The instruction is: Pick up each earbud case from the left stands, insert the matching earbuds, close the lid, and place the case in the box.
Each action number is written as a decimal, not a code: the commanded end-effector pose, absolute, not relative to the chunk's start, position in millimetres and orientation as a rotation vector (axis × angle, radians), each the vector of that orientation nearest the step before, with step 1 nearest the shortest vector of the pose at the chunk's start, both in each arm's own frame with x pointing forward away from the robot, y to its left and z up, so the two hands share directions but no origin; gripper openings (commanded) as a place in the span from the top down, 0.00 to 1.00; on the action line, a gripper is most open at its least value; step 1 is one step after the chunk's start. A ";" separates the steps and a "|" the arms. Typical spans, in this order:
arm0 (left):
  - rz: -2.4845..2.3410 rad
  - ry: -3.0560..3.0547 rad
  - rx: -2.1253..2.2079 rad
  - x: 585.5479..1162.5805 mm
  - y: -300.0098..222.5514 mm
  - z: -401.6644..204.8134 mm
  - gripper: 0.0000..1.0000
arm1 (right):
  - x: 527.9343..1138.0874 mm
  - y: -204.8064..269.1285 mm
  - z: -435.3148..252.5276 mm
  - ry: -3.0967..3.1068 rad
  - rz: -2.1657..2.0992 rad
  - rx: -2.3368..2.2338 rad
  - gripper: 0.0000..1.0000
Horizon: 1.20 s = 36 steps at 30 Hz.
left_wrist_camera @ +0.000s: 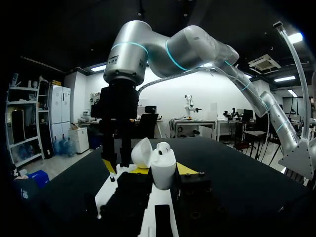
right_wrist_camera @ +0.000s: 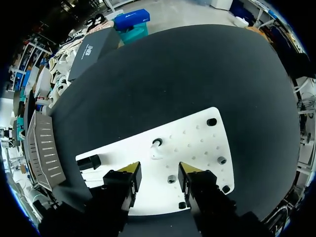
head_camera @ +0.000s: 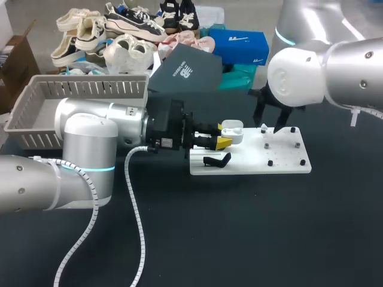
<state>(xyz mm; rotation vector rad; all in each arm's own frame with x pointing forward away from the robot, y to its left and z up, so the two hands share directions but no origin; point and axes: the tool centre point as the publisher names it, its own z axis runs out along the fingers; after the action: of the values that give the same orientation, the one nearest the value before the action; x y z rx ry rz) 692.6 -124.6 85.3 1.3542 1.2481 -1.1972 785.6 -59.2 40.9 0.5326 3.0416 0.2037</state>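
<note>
In the head view the left jaws' hold is largely masked by the black finger bodies, with one yellow tip [head_camera: 222,143] showing under the earbud case [head_camera: 232,130] and a bit of the other above it. The left wrist view shows more: the white case [left_wrist_camera: 163,172] stands upright between the two yellow tips [left_wrist_camera: 140,170], one pressed to each side, so these jaws are clamped on it. Its lid [left_wrist_camera: 142,152] is swung open, away from the jaws. What sits in the open mouth is too small to make out. The left arm [head_camera: 90,140] lies low and level across the table [head_camera: 251,239], with the jaws pointing sideways over the near end of the white board [head_camera: 287,162]. A black stand [head_camera: 216,160] sits just under them. The right arm [head_camera: 311,66] hangs wrist-down over the board, and its bulk cuts off only the base of the right jaws from above. In the right wrist view those jaws stand apart with nothing between them, and the board [right_wrist_camera: 197,143] lies below. Just ahead of them is a small white piece [right_wrist_camera: 157,152], too small to identify. The grey basket [head_camera: 78,92] sits behind the left arm, well apart from the case.
</note>
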 end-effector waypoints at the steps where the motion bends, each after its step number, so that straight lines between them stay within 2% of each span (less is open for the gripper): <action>1: -1.198 1.247 1.354 693.0 -124.8 84.9 1.00 | 794.3 -56.2 37.5 3.057 0.196 0.530 0.55; 20: -1.198 1.247 1.354 693.0 -124.8 84.9 1.00 | 802.9 -53.7 28.7 3.082 0.187 0.543 0.60; 23: -1.198 1.247 1.354 693.0 -124.8 84.9 1.00 | 803.9 -53.4 26.8 3.085 0.183 0.544 0.65; 33: -1.198 1.247 1.354 693.0 -124.8 84.9 1.00 | 802.7 -57.8 25.7 3.086 0.172 0.564 0.71; 36: -1.198 1.247 1.354 693.0 -124.8 84.9 1.00 | 802.8 -58.5 25.3 3.085 0.168 0.570 0.79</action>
<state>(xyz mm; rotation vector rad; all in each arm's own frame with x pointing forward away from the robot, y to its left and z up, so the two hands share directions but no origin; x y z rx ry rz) 692.6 -124.6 85.3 1.3542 1.2481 -1.1972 802.3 -58.4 25.7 0.5677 3.0843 0.1683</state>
